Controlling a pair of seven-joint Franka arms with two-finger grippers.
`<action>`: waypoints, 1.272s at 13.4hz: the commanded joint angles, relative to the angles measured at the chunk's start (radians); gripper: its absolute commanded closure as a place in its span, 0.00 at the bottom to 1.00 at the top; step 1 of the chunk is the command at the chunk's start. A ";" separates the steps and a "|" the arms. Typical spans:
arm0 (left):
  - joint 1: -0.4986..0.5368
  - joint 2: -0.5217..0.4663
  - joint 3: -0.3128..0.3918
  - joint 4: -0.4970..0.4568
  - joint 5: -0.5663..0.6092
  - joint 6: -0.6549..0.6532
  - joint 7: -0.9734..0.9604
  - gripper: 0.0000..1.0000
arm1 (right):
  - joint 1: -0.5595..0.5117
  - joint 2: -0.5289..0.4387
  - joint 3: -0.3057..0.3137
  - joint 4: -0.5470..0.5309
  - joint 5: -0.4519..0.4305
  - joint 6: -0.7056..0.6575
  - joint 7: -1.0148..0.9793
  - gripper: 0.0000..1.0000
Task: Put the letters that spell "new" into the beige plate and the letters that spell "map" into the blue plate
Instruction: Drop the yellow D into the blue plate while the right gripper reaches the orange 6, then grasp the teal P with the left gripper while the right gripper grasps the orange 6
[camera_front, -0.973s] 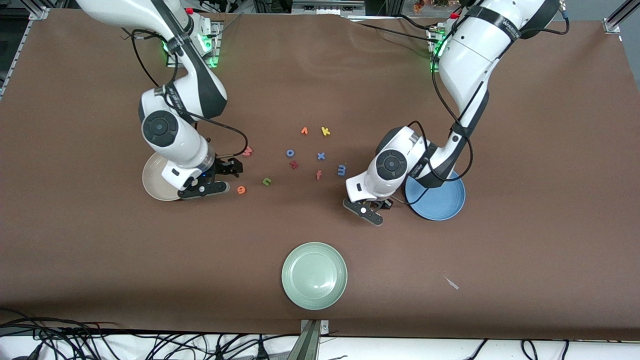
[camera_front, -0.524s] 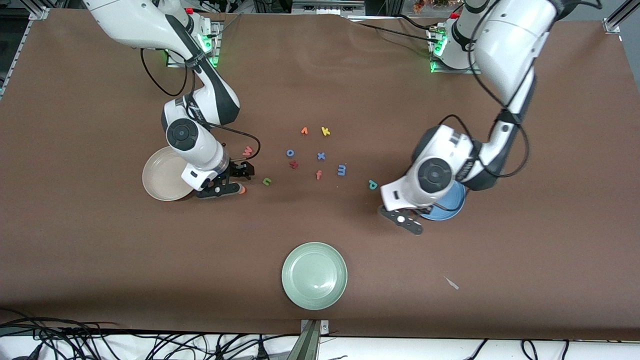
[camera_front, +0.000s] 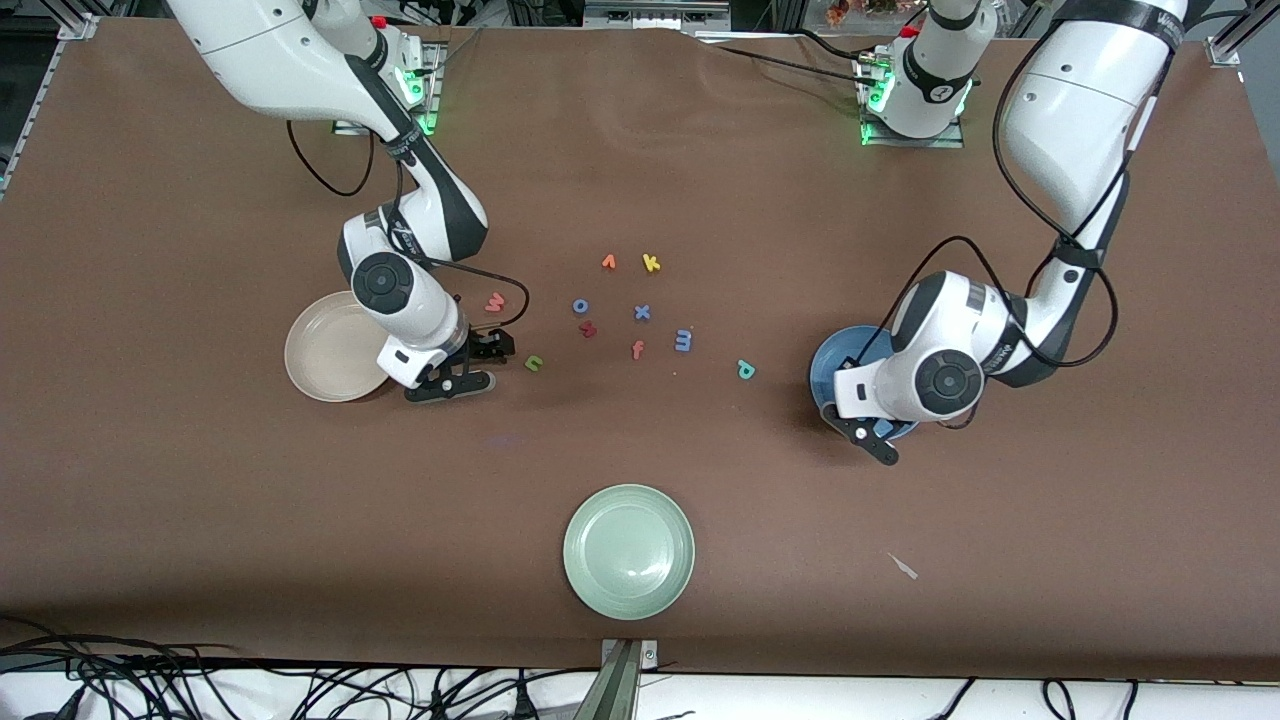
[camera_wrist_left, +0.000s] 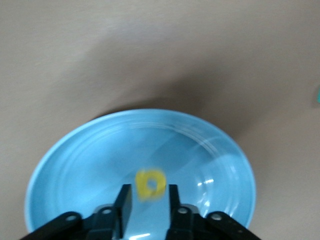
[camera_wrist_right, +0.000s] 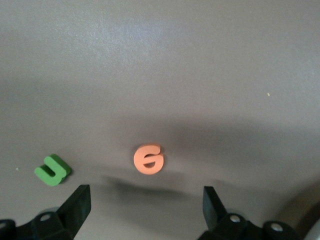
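White arms, black cables, joints.

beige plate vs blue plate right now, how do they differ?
The beige plate is cream and shows no letter in it; the blue plate has the yellow a over it, between the left gripper fingers. The beige plate lies toward the right arm's end of the table, the blue toward the left arm's. Both are round, shallow and plain.
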 joint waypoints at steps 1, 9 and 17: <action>-0.024 -0.038 -0.009 0.006 0.027 -0.002 -0.023 0.00 | 0.007 0.033 -0.004 0.032 -0.039 0.007 -0.003 0.03; -0.268 0.005 -0.008 0.022 -0.018 0.076 -0.746 0.00 | 0.007 0.070 -0.004 0.072 -0.042 0.007 -0.006 0.19; -0.263 0.060 -0.005 0.014 -0.021 0.171 -0.765 0.09 | 0.007 0.087 -0.004 0.091 -0.042 0.002 -0.009 0.35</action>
